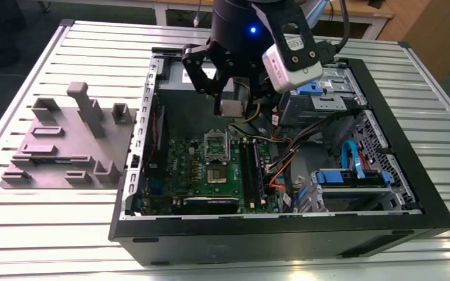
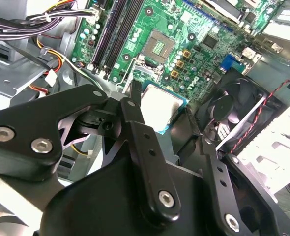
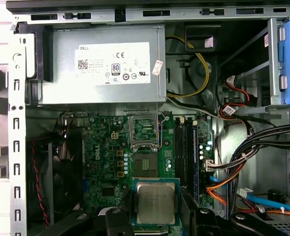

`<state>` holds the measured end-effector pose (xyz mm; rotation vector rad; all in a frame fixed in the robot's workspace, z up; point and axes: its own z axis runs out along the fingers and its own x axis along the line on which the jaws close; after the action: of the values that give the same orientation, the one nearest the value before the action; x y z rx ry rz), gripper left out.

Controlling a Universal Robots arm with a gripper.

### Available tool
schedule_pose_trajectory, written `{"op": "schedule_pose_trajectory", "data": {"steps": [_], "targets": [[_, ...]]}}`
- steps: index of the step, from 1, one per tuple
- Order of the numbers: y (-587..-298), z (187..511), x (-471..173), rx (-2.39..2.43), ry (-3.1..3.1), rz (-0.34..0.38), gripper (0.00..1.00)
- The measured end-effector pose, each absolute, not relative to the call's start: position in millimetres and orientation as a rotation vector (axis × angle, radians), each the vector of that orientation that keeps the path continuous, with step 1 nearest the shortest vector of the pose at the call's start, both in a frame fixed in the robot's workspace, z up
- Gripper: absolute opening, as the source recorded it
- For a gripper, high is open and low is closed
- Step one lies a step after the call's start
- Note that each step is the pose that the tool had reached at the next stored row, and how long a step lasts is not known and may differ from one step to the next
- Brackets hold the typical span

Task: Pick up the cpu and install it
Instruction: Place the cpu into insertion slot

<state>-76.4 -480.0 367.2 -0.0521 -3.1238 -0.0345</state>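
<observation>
While arm [image 1: 239,26] hangs upright over pc case [image 1: 287,228], gripper [image 1: 231,106] clamps cpu [image 3: 156,202] above mobo [image 1: 184,157].

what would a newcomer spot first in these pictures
The black gripper, poised over the open computer case, clamps the silvery cpu between its fingers. Beneath it lies the green motherboard with its bare socket, and the big grey power supply sits next to that board.

The cpu [image 3: 156,202] lies flat in the gripper [image 3: 156,215], a dark finger at each side, above the green motherboard [image 3: 105,162]. The open socket [image 3: 146,167] sits just beyond, bracket raised, with the grey power supply [image 3: 101,66] past it.
</observation>
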Motion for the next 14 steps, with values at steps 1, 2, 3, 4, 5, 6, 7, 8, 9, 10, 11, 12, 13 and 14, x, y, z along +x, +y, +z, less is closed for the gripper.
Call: {"op": "schedule_pose_trajectory", "data": {"steps": [1, 2, 3, 4, 5, 6, 7, 8, 9, 10, 11, 12, 13, 14], "targets": [[-479.9, 365.7, -76.4, -0.052, -3.124, -0.034, 0.47], [-479.9, 365.2, -76.4, -0.052, -3.124, -0.034, 0.47], [-479.9, 365.1, -76.4, -0.052, -3.124, -0.034, 0.47], [-479.9, 365.1, -76.4, -0.052, -3.124, -0.034, 0.47], [-479.9, 365.0, -76.4, -0.052, -3.124, -0.034, 0.47], [-479.9, 365.0, -76.4, -0.052, -3.124, -0.034, 0.47], [-479.9, 364.9, -76.4, -0.052, -3.124, -0.034, 0.47], [-479.9, 364.8, -76.4, -0.052, -3.124, -0.034, 0.47], [-479.9, 364.4, -76.4, -0.052, -3.124, -0.035, 0.47], [-479.9, 364.0, -76.4, -0.052, -3.124, -0.035, 0.47], [-479.9, 363.6, -76.4, -0.052, -3.124, -0.034, 0.47], [-479.9, 363.2, -76.4, -0.052, -3.124, -0.034, 0.47], [-479.9, 362.8, -76.4, -0.052, -3.124, -0.034, 0.47], [-479.9, 362.3, -76.4, -0.052, -3.124, -0.034, 0.47]]}}
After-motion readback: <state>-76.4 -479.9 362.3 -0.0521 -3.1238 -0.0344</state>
